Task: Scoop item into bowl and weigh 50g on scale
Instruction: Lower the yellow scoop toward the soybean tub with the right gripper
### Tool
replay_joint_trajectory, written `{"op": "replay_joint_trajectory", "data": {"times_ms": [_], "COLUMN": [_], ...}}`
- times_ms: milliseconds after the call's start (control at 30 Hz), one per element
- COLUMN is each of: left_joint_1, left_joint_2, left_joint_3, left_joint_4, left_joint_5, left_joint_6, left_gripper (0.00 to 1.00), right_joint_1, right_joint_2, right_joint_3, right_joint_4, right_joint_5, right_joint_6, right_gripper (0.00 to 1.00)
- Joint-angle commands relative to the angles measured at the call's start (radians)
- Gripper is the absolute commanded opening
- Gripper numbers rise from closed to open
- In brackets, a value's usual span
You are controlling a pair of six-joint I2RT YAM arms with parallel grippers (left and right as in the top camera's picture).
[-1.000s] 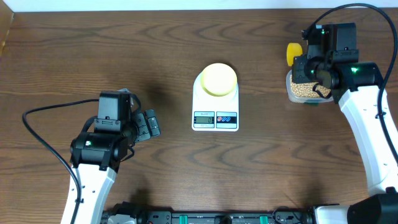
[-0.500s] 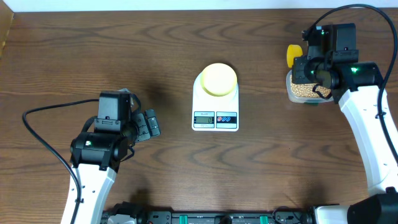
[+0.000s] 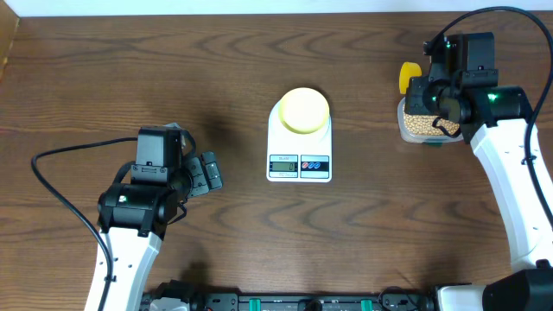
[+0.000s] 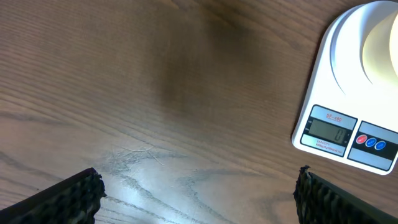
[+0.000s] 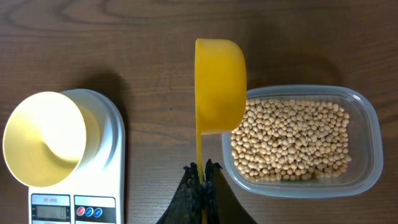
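A pale yellow bowl [image 3: 303, 110] [image 5: 45, 138] stands empty on the white scale [image 3: 299, 160] [image 4: 339, 68] [image 5: 112, 124] at the table's middle. Tan beans [image 5: 289, 137] [image 3: 416, 125] fill a clear tub [image 5: 367, 134] at the right. My right gripper [image 5: 202, 168] is shut on the thin handle of a bright yellow scoop [image 5: 219, 84] [image 3: 407, 74], whose cup is turned on its side above the tub's left edge. My left gripper [image 4: 198, 193] [image 3: 206, 172] hovers open over bare wood left of the scale, nothing between its fingers.
The scale's display [image 4: 328, 129] and coloured buttons [image 4: 370, 143] face the front edge. A pale wall strip runs along the far side of the table [image 3: 259, 7]. Cables trail from both arms.
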Motion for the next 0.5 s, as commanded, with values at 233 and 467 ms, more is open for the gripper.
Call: {"op": "replay_joint_trajectory", "data": {"times_ms": [233,467], "left_joint_1": [0.006,0.006], "left_joint_2": [0.003,0.003], "left_joint_3": [-0.001,-0.001], "left_joint_4": [-0.003,-0.002], "left_joint_5": [-0.021,-0.021], "left_joint_6": [0.010,0.010], "left_gripper": [1.00,1.00], "right_joint_1": [-0.004,-0.004], "right_joint_2": [-0.006,-0.006], "right_joint_3": [0.004,0.004], "right_joint_4": [0.026,0.088], "right_joint_5": [0.012,0.011], "right_joint_6": [0.037,0.037], "right_gripper": [0.01,0.01]}}
